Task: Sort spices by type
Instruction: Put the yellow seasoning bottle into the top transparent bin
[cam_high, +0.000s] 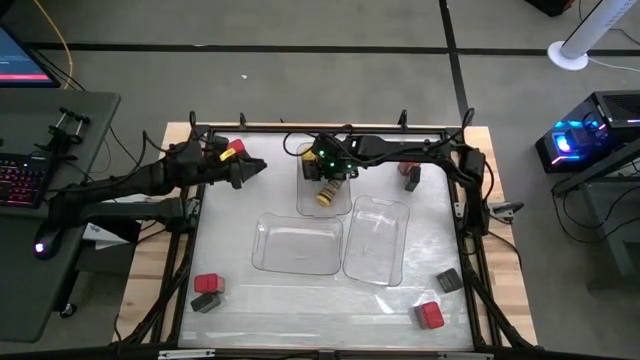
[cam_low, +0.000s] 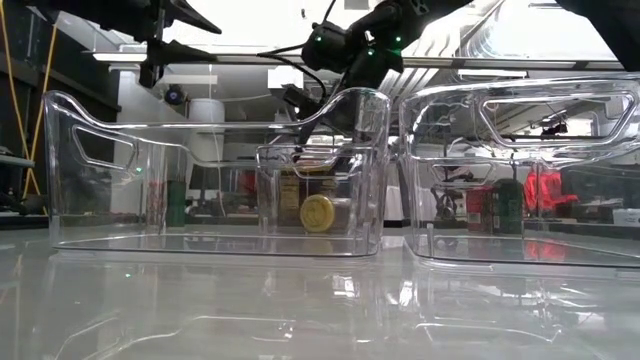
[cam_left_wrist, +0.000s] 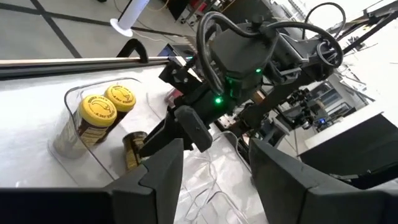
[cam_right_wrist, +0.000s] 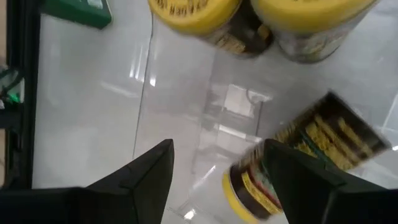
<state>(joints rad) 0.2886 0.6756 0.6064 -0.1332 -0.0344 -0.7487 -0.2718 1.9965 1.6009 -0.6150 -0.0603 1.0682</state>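
A narrow clear tray (cam_high: 303, 200) stands at the table's far middle. Two yellow-lidded jars (cam_left_wrist: 99, 112) stand upright in it, and a third yellow-lidded jar (cam_right_wrist: 305, 155) lies on its side on the tray's floor (cam_low: 318, 212). My right gripper (cam_right_wrist: 214, 149) hangs open above that tray (cam_high: 330, 182), fingers slanting down, just above the lying jar. My left gripper (cam_left_wrist: 214, 152) is open and holds nothing; it hovers at the far left (cam_high: 258, 168), pointing toward the right arm. Other spices lie scattered on the table.
Two larger clear trays (cam_high: 297, 245) (cam_high: 377, 240) stand side by side mid-table. A red container (cam_high: 207, 285) and a dark one (cam_high: 205, 302) lie near left. Another red (cam_high: 430, 315) and another dark one (cam_high: 448, 280) lie near right. One more pair (cam_high: 410, 178) lies far right.
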